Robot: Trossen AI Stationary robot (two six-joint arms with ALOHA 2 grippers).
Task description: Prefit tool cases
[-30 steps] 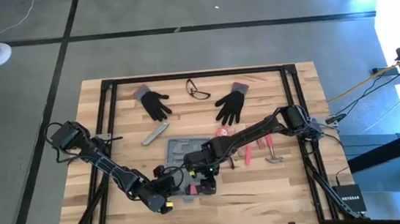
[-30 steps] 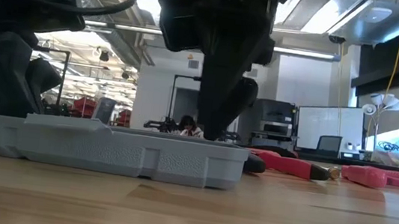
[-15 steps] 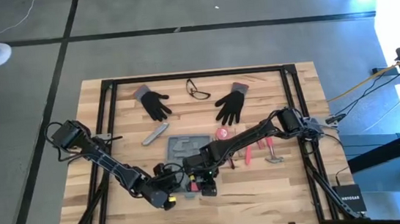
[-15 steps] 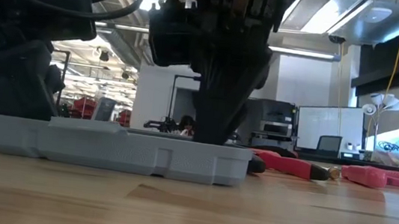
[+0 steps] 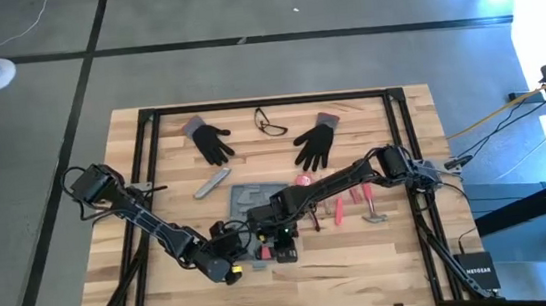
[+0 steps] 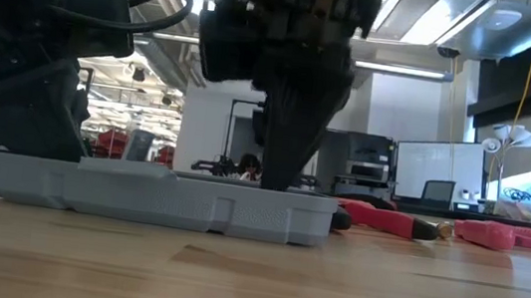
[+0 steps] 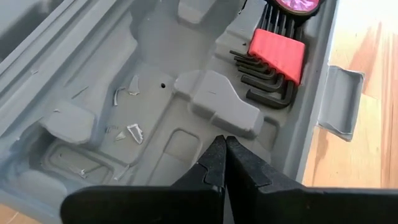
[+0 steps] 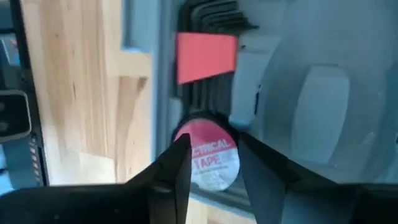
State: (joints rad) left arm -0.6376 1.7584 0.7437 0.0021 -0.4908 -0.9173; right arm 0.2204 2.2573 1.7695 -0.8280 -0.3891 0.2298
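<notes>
The blue-grey tool case (image 5: 248,208) lay open and flat on the wooden desk (image 5: 383,253), toward the near middle of it, with both arms reaching over it from either side. In the left wrist view the case's moulded recesses (image 7: 155,106) showed plainly, and a set of black hex keys in a red holder (image 7: 273,59) sat in a recess beside the case's latch tab (image 7: 341,99). The left pincer (image 7: 222,163) hung low over the case's inside with its two dark fingers pressed together, holding nothing. The right pincer (image 8: 211,163) was down at the same end of the case, its fingers parted on either side of a red roll of electrical tape (image 8: 208,152) that lay just beside the hex key set; whether the fingers touched the roll could not be told. From the low view the case (image 6: 155,197) rested level on the desk with the right arm (image 6: 293,82) coming straight down into it. Farther back on the desk lay two black gloves (image 5: 214,141), a pair of glasses (image 5: 270,124) between them, and a slim grey bar (image 5: 212,184), while several red-handled tools (image 5: 353,205) lay to the right of the case.
</notes>
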